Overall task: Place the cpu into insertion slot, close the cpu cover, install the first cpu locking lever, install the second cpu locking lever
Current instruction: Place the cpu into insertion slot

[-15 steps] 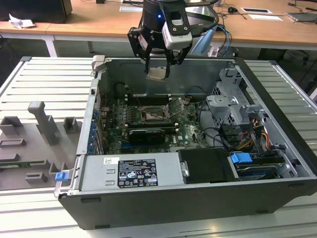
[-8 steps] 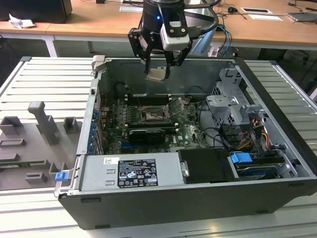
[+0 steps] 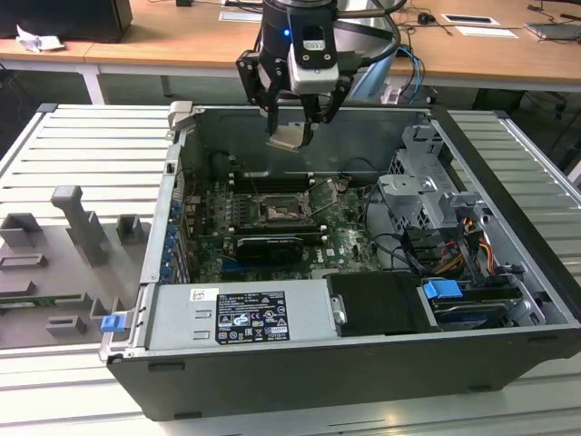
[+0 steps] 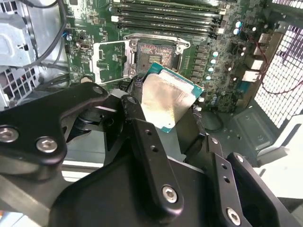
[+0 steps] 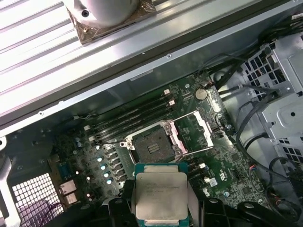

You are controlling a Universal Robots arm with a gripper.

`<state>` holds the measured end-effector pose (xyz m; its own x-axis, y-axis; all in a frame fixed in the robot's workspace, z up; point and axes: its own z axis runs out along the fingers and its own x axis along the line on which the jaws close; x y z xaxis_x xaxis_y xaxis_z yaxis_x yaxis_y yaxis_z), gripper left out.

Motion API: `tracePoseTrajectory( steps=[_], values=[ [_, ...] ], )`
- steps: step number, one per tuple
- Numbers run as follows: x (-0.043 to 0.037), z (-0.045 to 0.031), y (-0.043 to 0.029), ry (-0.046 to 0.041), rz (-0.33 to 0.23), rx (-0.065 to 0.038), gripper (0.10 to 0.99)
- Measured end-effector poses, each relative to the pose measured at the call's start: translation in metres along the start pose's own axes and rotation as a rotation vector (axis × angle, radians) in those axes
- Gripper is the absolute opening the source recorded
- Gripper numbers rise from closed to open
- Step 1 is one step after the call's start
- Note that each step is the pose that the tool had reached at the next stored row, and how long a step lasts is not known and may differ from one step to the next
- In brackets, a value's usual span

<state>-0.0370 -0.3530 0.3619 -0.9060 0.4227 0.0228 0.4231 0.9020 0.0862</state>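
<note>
My gripper (image 3: 292,129) hangs above the open computer case, shut on the cpu (image 3: 289,137), a flat square chip held by its edges. In both wrist views the cpu (image 4: 168,99) (image 5: 161,194) sits between the black fingers (image 4: 137,118), its pale metal face showing. Below it on the green board lies the insertion slot (image 3: 276,212) (image 4: 154,54) (image 5: 152,146), open with its dark centre bare. Beside the slot, the cpu cover (image 4: 110,62) (image 5: 195,134) stands flipped open. The cpu is well above the slot and apart from it.
Long black memory slots (image 4: 165,16) run along the far side of the slot. A metal drive cage (image 3: 427,191) and cables (image 3: 399,245) fill the case at the exterior view's right. A power supply (image 3: 241,318) lies at the front. Grey fixtures (image 3: 82,222) stand outside the case.
</note>
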Motion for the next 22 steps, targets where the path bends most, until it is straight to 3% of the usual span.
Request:
tracePoseTrajectory(
  steps=[14, 22],
  values=[
    [0.0, 0.001, -0.0001, -0.0125, 0.145, -0.003, 0.529],
    [0.0, 0.0019, -0.0002, -0.0225, 0.26, -0.006, 0.529]
  ],
)
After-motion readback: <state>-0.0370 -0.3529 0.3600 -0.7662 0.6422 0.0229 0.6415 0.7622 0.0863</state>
